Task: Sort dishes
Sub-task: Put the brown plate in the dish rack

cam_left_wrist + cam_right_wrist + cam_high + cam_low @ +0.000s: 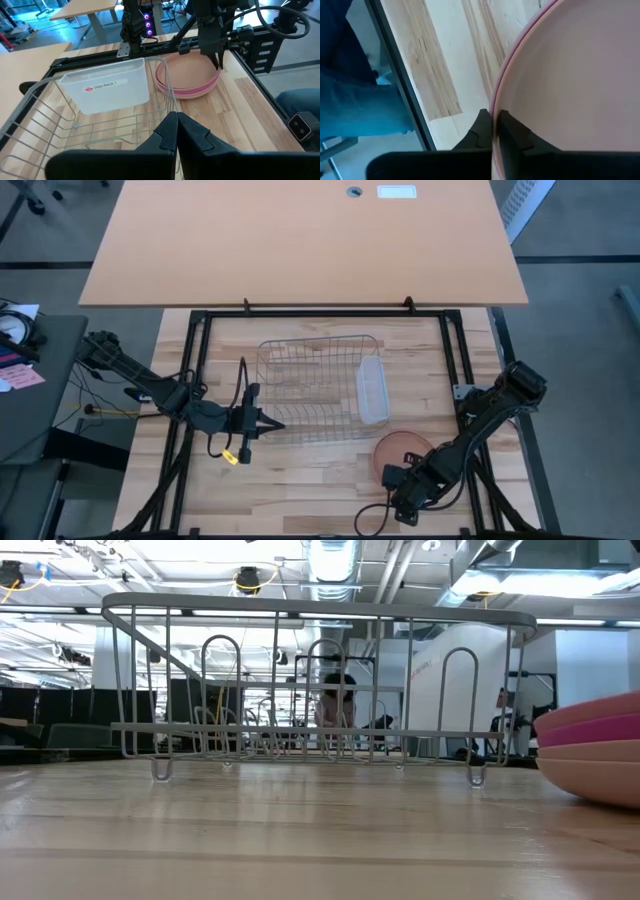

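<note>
Wooden table [300, 480], high view: right hand [492, 131] at lower right pinching top plate's [400, 450] rim; lift level; left hand [268, 424] pressed together, idle left of wire rack [315, 385].

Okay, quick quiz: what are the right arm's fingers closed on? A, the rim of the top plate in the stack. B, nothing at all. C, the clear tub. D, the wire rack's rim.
A: in the right wrist view the right gripper has its fingers pinched on the edge of the top plate, apart from the wire rack.
</note>
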